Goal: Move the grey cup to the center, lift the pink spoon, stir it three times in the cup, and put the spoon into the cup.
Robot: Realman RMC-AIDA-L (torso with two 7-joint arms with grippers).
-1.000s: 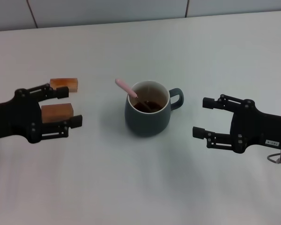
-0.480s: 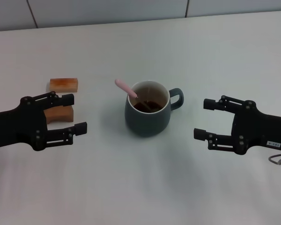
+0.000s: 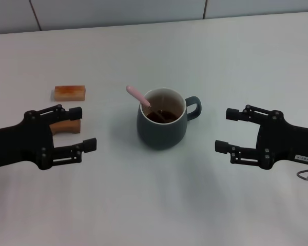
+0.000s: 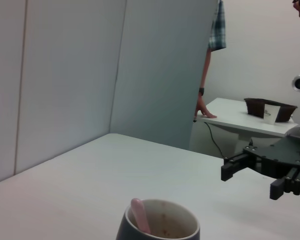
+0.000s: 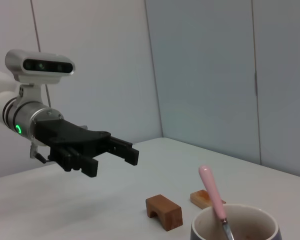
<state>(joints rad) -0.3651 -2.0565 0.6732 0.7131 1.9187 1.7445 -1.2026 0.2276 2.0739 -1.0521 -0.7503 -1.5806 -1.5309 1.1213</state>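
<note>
The mug [image 3: 161, 118] sits mid-table with the spoon [image 3: 139, 97] already resting inside it, handle leaning out over the rim. Our left gripper [image 3: 79, 128] and right gripper [image 3: 226, 130] flank the mug, both spread wide and empty, so we judge the task complete.

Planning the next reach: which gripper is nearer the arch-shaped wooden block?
Left. The left gripper hovers right beside the arch-shaped wooden block; the right gripper is across the grey cup.

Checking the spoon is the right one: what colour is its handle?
Pale pink; the spoon handle shows best in the right wrist view.
</note>
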